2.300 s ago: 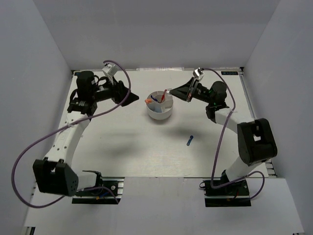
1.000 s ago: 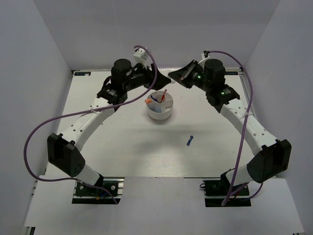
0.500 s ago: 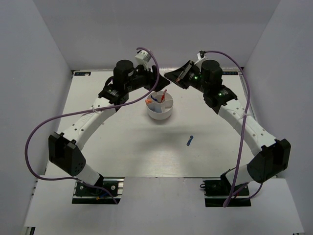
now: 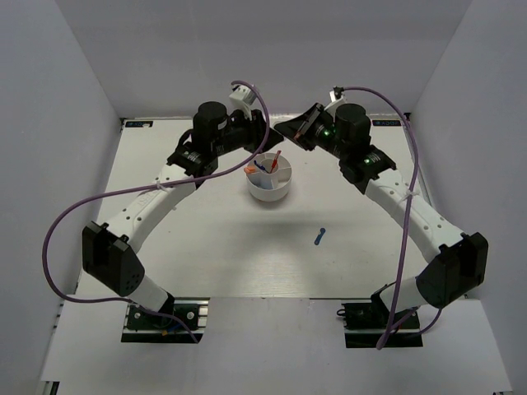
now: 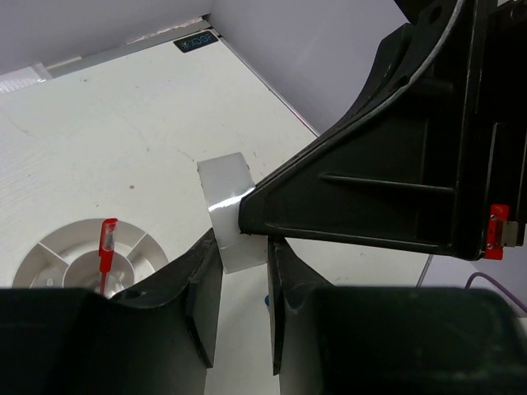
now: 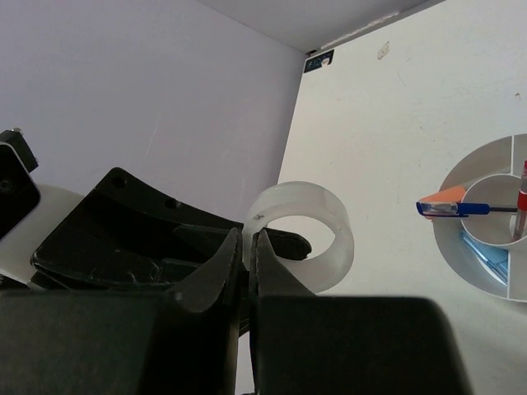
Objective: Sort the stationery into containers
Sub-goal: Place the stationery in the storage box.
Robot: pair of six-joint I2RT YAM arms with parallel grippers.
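Both grippers meet in the air just behind the round white tub [image 4: 269, 189]. My right gripper [image 6: 247, 234] is shut on the wall of the small white ring [image 6: 333, 226]. My left gripper [image 5: 243, 243] has its jaws pressed against the two flat sides of the same ring [image 5: 229, 206]. In the top view the left gripper [image 4: 267, 132] and right gripper [image 4: 285, 130] sit tip to tip. Inside the tub [image 6: 449, 247] are a red pen [image 6: 521, 197], a blue pen [image 6: 461, 209], an orange-white piece [image 6: 440, 196] and a light-blue piece [image 6: 490, 253]. A dark-blue piece [image 4: 319, 237] lies on the table.
White walls close in the table on the left, back and right. A black label [image 5: 195, 41] marks the far corner. Purple cables [image 4: 58, 239] loop off both arms.
The left jaws have narrowed onto the ring that the right gripper holds. The left arm swung in from the side earlier and both arms have barely shifted in the last half second.
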